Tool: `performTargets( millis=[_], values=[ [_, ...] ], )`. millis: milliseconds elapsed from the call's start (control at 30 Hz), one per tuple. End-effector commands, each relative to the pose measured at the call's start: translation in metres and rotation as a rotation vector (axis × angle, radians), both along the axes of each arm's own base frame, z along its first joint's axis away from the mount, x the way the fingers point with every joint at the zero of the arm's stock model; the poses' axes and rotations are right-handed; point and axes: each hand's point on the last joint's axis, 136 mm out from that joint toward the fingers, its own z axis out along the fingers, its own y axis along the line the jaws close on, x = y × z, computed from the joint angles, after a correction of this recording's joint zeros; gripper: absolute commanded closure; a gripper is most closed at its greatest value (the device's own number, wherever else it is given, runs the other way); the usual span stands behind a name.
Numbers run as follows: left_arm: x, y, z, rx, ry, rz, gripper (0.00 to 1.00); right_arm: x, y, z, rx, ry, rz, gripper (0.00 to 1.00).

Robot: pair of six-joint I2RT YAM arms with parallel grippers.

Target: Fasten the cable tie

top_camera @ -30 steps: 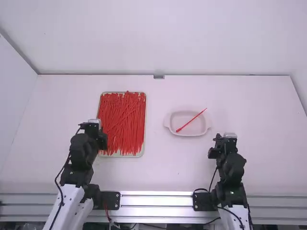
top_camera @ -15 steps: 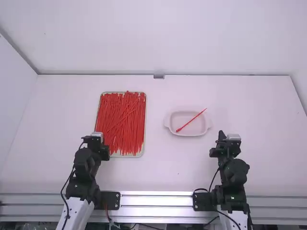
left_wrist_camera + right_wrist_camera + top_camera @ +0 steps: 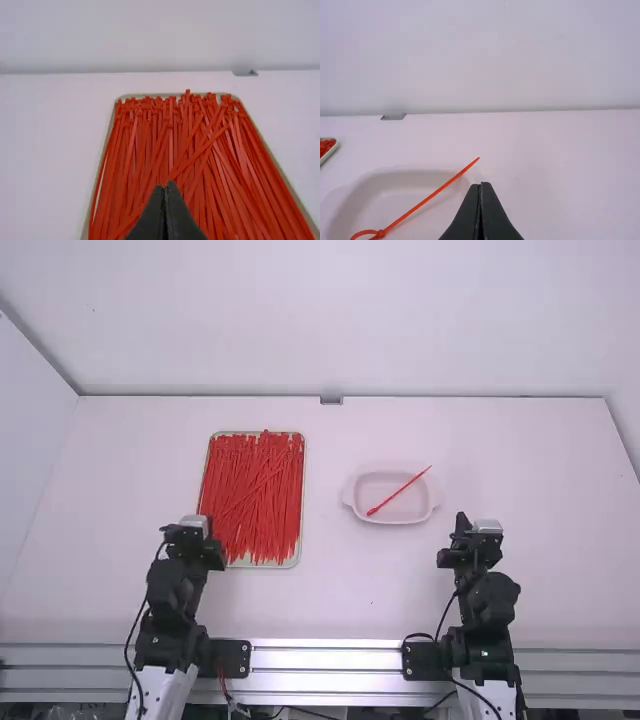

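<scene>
Tray [image 3: 107,136] of red ties [image 3: 185,145] lies just far of your left gripper [image 3: 165,184], dish [image 3: 385,192] with one looped tie [image 3: 427,197] far of your right gripper [image 3: 480,184]; both pinched closed, empty.

A robotics lab: white walls [image 3: 300,310] are enclosing the tabletop [image 3: 520,450], a near rail [image 3: 320,652] carrying the left arm [image 3: 176,588] and right arm [image 3: 487,602].
</scene>
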Motion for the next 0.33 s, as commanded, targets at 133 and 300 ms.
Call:
performTargets(
  millis=[133, 300],
  values=[
    [-0.002, 0.002, 0.011, 0.001, -0.059, 0.009, 1.0, 0.0, 0.0, -0.005, 0.001, 0.009, 0.0, 1.0],
    [-0.003, 0.002, 0.02, 0.001, -0.101, 0.009, 1.0, 0.0, 0.0, -0.005, 0.001, 0.009, 0.0, 1.0]
  ],
)
